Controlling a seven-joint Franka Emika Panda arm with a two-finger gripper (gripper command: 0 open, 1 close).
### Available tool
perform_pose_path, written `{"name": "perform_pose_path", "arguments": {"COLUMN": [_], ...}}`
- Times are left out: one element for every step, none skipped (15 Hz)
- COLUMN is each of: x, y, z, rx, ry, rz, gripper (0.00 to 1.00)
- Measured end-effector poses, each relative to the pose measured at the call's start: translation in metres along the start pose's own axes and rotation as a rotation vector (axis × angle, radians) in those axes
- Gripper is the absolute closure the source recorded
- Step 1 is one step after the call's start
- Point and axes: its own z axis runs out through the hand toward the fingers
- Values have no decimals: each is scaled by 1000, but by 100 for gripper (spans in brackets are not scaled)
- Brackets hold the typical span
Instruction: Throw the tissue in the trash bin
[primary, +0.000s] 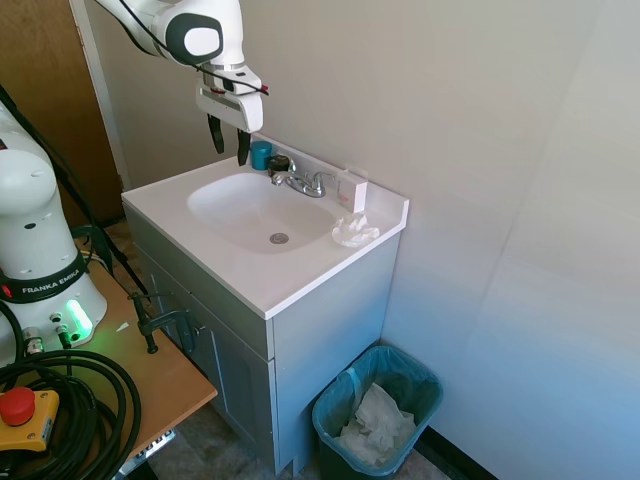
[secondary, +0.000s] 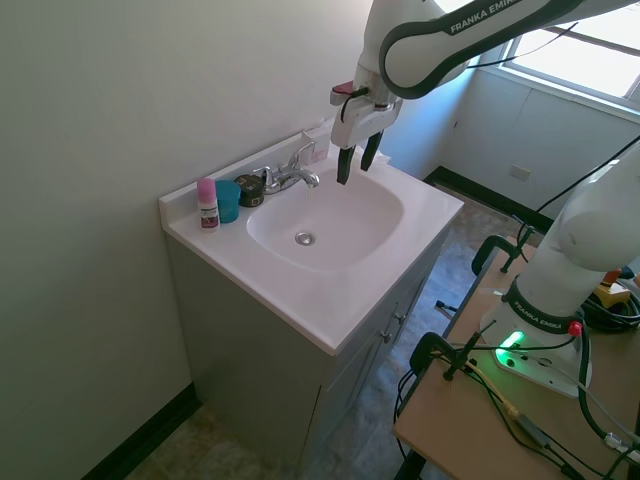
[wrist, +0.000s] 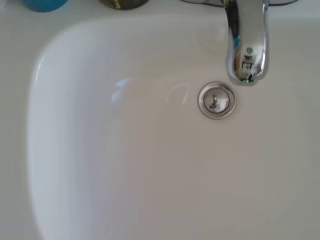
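The tissue (primary: 354, 232), a small white crumpled wad, lies on the white counter (primary: 300, 275) to the right of the sink basin, near the counter's right end. On the floor below that end stands the teal trash bin (primary: 334, 400), with a liner bag and a larger greyish paper mass (primary: 378, 420) inside. My gripper (primary: 228, 140) hangs open above the basin's back left part, with nothing between its fingers, well to the left of the tissue. In the second exterior view the gripper (secondary: 357, 160) hovers over the basin; there the tissue is hidden and the bin is out of view.
A chrome faucet (primary: 300, 182) stands behind the basin, with a blue cup (primary: 261, 154) and a dark round jar (primary: 279, 163) beside it. A white box (primary: 351, 190) stands by the wall just behind the tissue. A pink-capped bottle (secondary: 207, 203) is at the counter's other end. The drain (wrist: 216, 100) shows below the wrist.
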Motion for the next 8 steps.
{"name": "perform_pose_path", "arguments": {"x": [0,1,7,19,38,58,79,98], "y": [0,1,1,5,15,28,43,57], "z": [0,0,-6,-14,-24,-34,-43,-48], "rx": [-2,-5,0,12,29,44,51,55], "ry": [-2,0,20,45,74,102,126,147], "rz": [0,-1,2,19,56,99,142,181], "gripper": [0,0,0,0,0,0,0,0]}}
